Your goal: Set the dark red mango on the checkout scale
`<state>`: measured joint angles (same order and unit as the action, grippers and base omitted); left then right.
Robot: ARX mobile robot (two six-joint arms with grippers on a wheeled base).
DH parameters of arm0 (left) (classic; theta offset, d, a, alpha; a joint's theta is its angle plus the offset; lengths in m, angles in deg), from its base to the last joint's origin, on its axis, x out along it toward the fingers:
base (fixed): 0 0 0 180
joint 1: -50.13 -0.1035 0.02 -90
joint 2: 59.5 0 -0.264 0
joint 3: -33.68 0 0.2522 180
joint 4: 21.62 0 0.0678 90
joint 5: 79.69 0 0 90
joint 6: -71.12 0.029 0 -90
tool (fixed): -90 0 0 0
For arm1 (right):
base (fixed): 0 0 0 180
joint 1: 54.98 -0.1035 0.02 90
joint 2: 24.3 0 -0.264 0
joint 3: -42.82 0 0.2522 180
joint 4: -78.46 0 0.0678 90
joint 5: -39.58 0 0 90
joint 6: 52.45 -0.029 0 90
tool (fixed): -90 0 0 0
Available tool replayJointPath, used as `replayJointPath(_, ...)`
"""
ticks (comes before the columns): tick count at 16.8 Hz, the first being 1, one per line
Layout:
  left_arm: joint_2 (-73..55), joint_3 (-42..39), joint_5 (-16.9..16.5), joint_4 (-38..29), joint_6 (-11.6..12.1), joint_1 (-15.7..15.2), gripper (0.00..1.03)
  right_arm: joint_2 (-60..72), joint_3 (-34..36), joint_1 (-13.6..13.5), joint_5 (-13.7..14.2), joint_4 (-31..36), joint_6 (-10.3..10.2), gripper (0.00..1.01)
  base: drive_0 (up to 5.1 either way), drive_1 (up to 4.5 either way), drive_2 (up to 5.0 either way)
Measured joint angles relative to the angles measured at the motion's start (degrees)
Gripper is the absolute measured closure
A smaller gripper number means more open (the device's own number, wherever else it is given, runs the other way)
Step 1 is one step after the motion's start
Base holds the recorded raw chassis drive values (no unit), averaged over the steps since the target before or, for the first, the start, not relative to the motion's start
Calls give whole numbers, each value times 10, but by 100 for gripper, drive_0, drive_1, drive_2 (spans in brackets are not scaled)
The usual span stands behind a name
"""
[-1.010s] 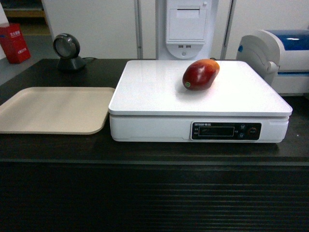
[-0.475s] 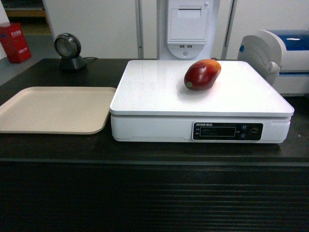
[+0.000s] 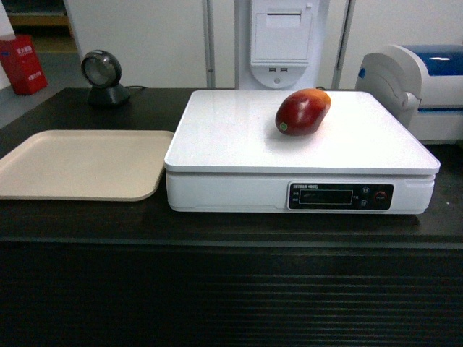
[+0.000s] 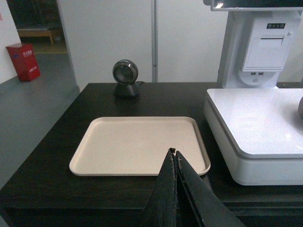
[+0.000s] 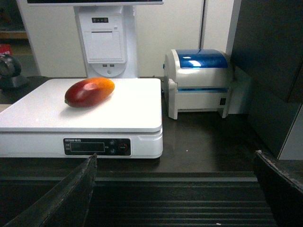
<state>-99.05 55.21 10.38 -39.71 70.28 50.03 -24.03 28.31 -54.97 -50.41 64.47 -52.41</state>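
1. The dark red mango (image 3: 302,111) lies on its side on the white scale (image 3: 239,137), toward the platform's back right, on the black checkout (image 3: 79,217) counter.
2. It looks firm, smooth and likely slippery, of moderate weight; a hold across its narrower middle seems best.
3. The left gripper (image 4: 173,156) is pressed closed and empty, above the beige tray (image 4: 118,142).
4. The right gripper (image 5: 175,189) is spread wide, holding nothing, well clear of the fruit.

A shop till: checkout (image 3: 217,289) with scale (image 3: 239,130), barcode scanner (image 3: 101,76) and receipt printer (image 3: 282,36).
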Motion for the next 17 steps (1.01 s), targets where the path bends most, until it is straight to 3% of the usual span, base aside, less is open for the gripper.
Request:
replayJointPath(9,144,-54,0,92,0,1,101,0,0,0,0,0,0,3,0,0,0)
replayJointPath(10,149,-70,0,63,0,1,101,0,0,0,0,0,0,3,0,0,0)
replayJointPath(17,252,-73,0,174,0,1,101,0,0,0,0,0,0,3,0,0,0)
